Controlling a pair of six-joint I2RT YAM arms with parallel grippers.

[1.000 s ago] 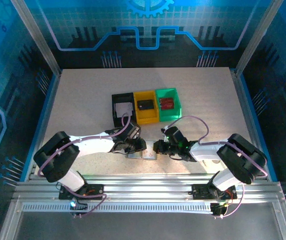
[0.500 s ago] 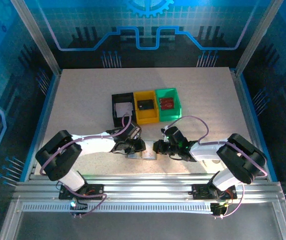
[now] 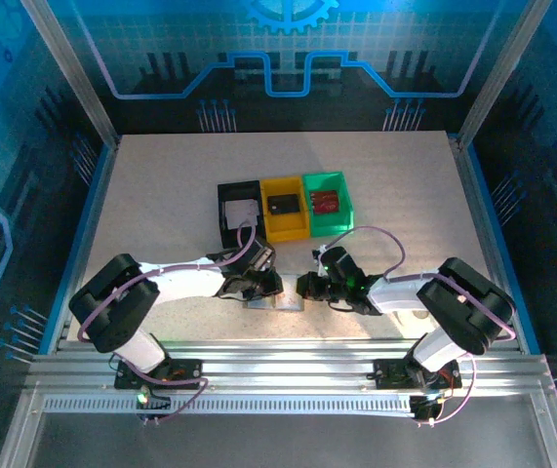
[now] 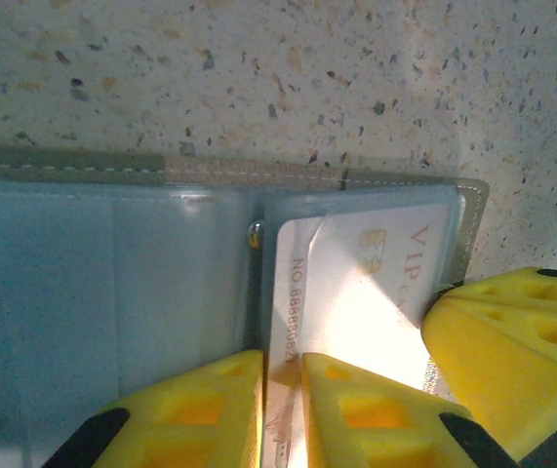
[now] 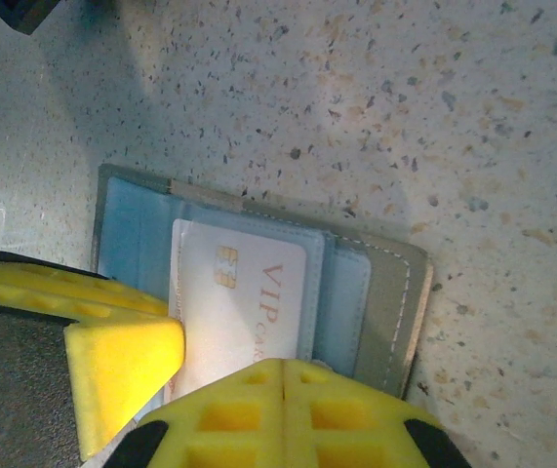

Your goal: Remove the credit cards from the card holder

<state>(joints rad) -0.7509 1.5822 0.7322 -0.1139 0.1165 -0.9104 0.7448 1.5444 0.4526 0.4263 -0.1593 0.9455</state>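
The card holder (image 4: 112,292) lies open and flat on the speckled surface (image 4: 258,78), directly in front of the left claw (image 4: 280,366). Its pale clear sleeves face up. One pale credit card (image 4: 356,283), printed with "VIP" and a row of digits, sits partly out of the sleeve to the right of the fold. Its near edge runs down into the narrow slit between the left claw's two yellow fingers (image 4: 210,409) — they are still closing and not yet pinching that edge.

In the right wrist view the same credit card (image 5: 239,292) lies in the card holder (image 5: 376,283) just ahead of the right claw (image 5: 283,375). This claw's fingers are pressed together with no gap, and their tips rest on the holder's near edge. A yellow finger of the left claw (image 5: 112,351) sits just to its left, at the card's corner.

From above, the card holder (image 3: 276,303) is between the left claw (image 3: 261,286) and the right claw (image 3: 307,288), which almost meet over it. Beyond both claws stand three bins in a row — a black bin (image 3: 225,234) with a pale card (image 3: 242,210), a yellow bin (image 3: 288,232) with a dark card (image 3: 280,204), and a green bin (image 3: 329,226) with a red card (image 3: 327,201).
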